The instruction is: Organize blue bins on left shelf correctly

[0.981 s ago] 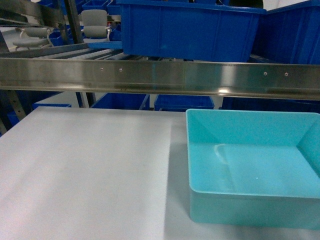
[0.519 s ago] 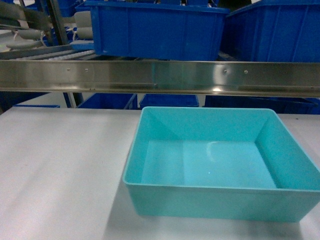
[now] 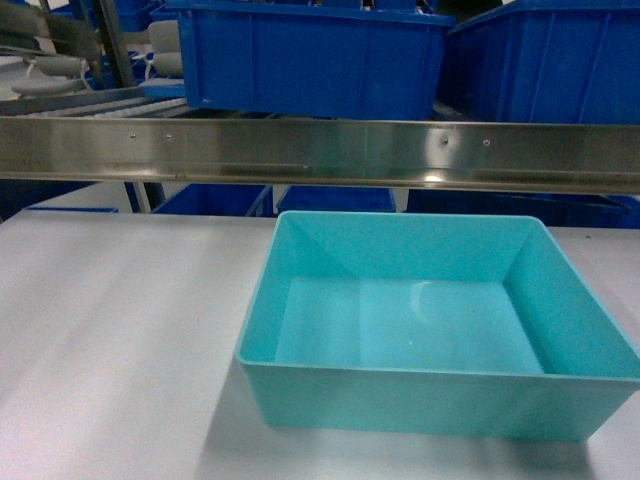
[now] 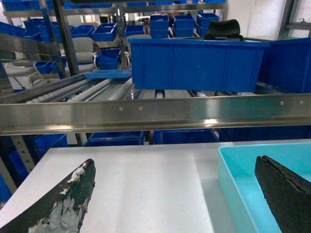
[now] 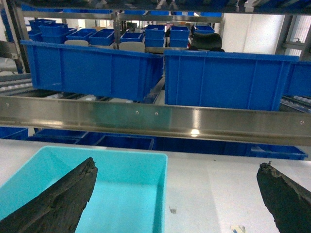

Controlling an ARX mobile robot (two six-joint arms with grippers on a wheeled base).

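Note:
One pale turquoise blue bin [image 3: 420, 400] stands empty and upright on the white table [image 3: 120, 330], just in front of the left shelf's steel front rail [image 3: 320, 150]. Neither gripper shows in the head view. In the left wrist view my left gripper [image 4: 175, 162] is open. Its right finger [image 4: 286, 189] hangs over the bin's [image 4: 238, 170] left part, its left finger over bare table. In the right wrist view my right gripper [image 5: 177, 164] is open too. Its left finger [image 5: 63, 199] hangs over the bin [image 5: 131, 184], its right finger over the table. Nothing is held.
Royal-blue crates [image 3: 310, 60] [image 3: 545, 65] sit on the shelf's white roller tracks [image 4: 92, 92] above the rail. More blue crates [image 3: 335, 198] stand below and behind it. Grey chairs [image 4: 85, 51] are at the back left. Small specks [image 5: 170, 210] lie on the table right of the bin.
In the head view the turquoise bin has shifted from the right edge to the middle and the shelf crates have slid left; the viewpoint has moved right. The last half second shows only slight drift.

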